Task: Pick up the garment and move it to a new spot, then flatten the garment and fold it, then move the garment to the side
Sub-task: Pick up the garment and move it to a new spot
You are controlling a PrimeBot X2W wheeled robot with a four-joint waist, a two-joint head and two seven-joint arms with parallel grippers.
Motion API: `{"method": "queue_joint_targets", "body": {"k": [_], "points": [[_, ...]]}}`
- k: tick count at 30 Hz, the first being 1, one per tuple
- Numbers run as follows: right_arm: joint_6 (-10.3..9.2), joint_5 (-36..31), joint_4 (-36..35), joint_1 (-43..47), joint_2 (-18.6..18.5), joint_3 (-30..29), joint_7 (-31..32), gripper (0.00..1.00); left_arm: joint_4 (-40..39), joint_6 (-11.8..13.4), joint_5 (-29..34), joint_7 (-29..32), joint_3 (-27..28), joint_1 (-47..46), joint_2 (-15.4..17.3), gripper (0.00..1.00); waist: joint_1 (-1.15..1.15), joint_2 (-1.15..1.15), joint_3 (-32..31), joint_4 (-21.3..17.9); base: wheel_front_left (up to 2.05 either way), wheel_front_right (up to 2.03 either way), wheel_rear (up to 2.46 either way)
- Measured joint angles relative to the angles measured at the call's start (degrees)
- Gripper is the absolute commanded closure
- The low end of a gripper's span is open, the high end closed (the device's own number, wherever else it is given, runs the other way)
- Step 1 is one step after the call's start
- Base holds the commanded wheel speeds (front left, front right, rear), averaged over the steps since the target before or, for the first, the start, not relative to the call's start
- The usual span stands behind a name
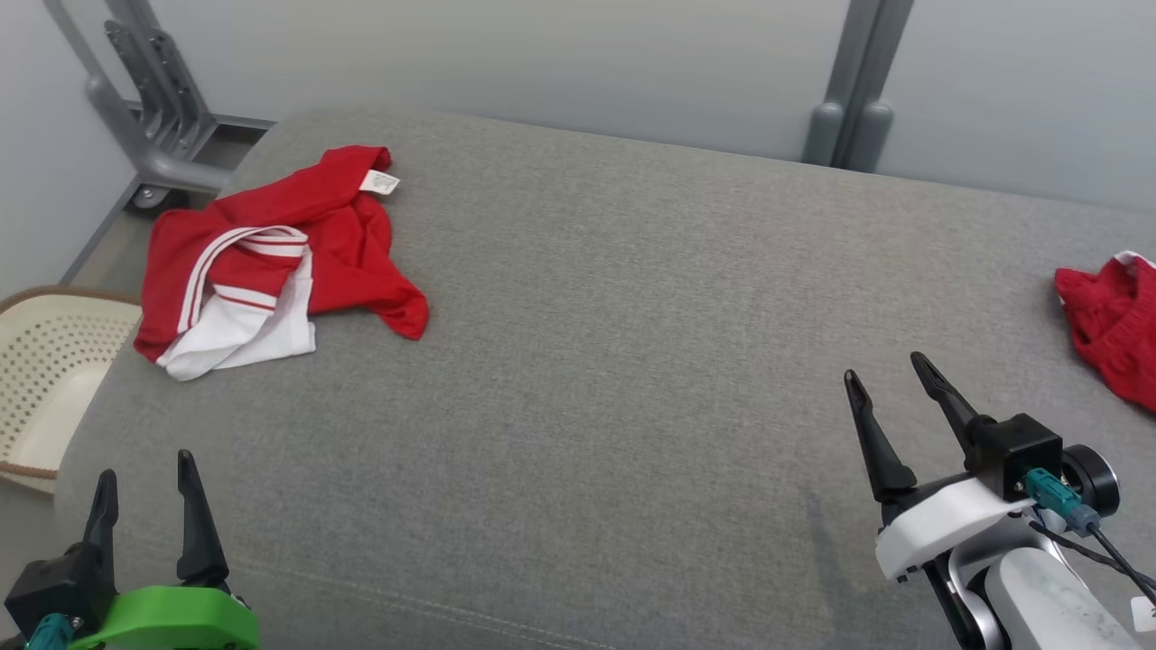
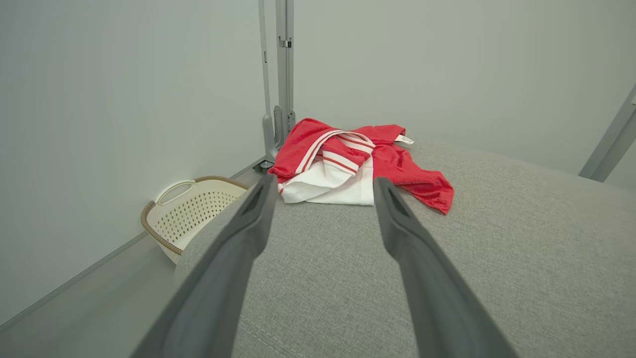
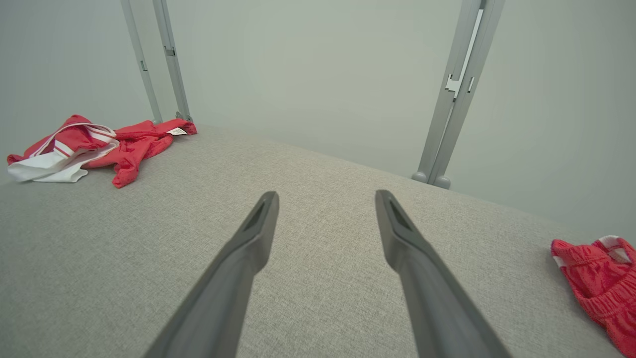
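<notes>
A crumpled red and white garment (image 1: 271, 262) with white stripes and a small label lies at the far left of the grey cushioned surface (image 1: 614, 361). It also appears ahead in the left wrist view as the garment (image 2: 348, 164) and at the far left as the garment (image 3: 94, 149) in the right wrist view. My left gripper (image 1: 144, 474) hovers open near the front left edge, well short of the garment, nothing between its fingers (image 2: 248, 223). My right gripper (image 1: 890, 370) stands open at the front right, empty, over bare fabric.
A second red garment (image 1: 1115, 329) lies at the right edge, seen too in the right wrist view (image 3: 603, 278). A cream perforated basket (image 1: 45, 379) sits on the floor left of the surface. Grey metal posts (image 1: 849, 90) stand against the wall behind.
</notes>
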Motion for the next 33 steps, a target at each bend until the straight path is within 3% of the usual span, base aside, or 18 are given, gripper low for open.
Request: {"method": "queue_joint_targets", "body": {"k": [13, 17, 24, 33], "points": [[-1.01, -0.70, 1.09, 0.21, -0.19, -3.34, 0.00, 0.00, -0.80, -0.13, -0.08, -0.09, -1.80, 0.52, -1.31, 0.00, 0.00, 0.00, 0.40, 9.66, 0.00, 0.00, 0.00], [-1.68, -0.88, -0.25, 0.32, -0.20, -4.03, 0.00, 0.00, -0.14, -2.27, -2.40, -0.07, -3.23, 0.02, -1.33, 0.00, 0.00, 0.00, 0.97, 11.67, 0.00, 0.00, 0.00], [-1.68, -2.78, -2.74, -0.06, -0.85, -3.74, -0.01, 0.00, 1.92, -5.63, -10.09, 6.26, -2.81, -9.77, -1.65, 0.00, 0.00, 0.00, 4.36, 12.44, 0.00, 0.00, 0.00], [-1.09, -3.71, -4.52, -1.14, -2.00, -1.78, 0.55, 0.00, 7.26, -6.09, -14.27, 17.37, 2.47, -23.53, 4.55, 0.00, 0.00, 0.00, 10.39, 9.55, 0.00, 0.00, 0.00]]}}
